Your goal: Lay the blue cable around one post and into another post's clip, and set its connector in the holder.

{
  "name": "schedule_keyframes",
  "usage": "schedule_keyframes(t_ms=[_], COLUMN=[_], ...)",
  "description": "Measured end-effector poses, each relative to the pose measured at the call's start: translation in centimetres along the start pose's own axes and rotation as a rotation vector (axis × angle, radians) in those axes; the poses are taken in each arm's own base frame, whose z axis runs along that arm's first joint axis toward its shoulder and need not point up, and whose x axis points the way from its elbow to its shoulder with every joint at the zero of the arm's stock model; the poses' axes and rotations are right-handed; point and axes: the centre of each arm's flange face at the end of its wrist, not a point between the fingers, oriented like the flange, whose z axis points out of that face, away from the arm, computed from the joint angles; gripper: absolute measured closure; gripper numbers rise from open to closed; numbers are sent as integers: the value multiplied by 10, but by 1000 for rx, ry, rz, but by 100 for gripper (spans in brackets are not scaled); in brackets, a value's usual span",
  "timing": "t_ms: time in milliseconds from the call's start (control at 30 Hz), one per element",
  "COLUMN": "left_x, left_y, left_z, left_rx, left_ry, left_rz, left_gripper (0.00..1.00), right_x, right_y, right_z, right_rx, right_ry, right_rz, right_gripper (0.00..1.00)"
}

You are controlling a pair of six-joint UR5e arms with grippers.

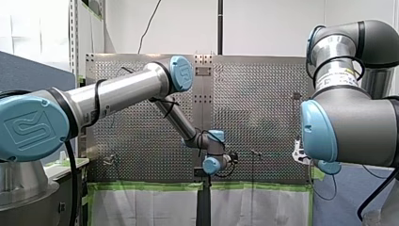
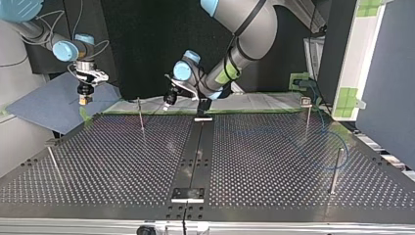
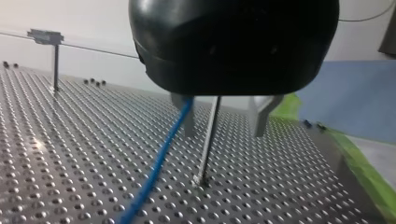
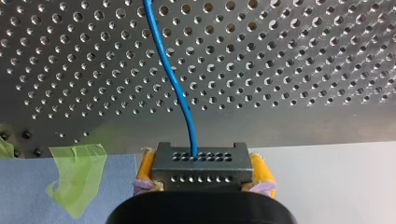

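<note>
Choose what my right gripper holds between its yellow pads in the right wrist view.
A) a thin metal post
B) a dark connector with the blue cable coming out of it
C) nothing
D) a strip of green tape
B: in the right wrist view the right gripper has its yellow pads pressed on both sides of the dark connector, and the blue cable runs out of it.

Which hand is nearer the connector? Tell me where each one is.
Right. My right hand grips the connector between its yellow pads. My left hand is away from it, at a post, the cable running past one finger.
</note>
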Motion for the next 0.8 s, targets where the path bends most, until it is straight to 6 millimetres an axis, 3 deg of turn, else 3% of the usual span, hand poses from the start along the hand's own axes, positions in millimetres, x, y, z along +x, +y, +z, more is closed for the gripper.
schedule_keyframes(t_ms=[67,400,800], left_x=[1,-1,-46], left_y=[1,-13,-28], left_z=[-2,-15,-32], left_rx=[-18,-11,19], left_ry=[12,80,18], left_rz=[8,83,133], left_gripper=[5,2,2], right_x=[0,-1,-3], right_y=[0,-2,-18], right_z=[0,0,-1], right_rx=[0,6,39], right_ry=[-1,-6,-16], right_rz=[0,0,-5], right_gripper=[100,100,100])
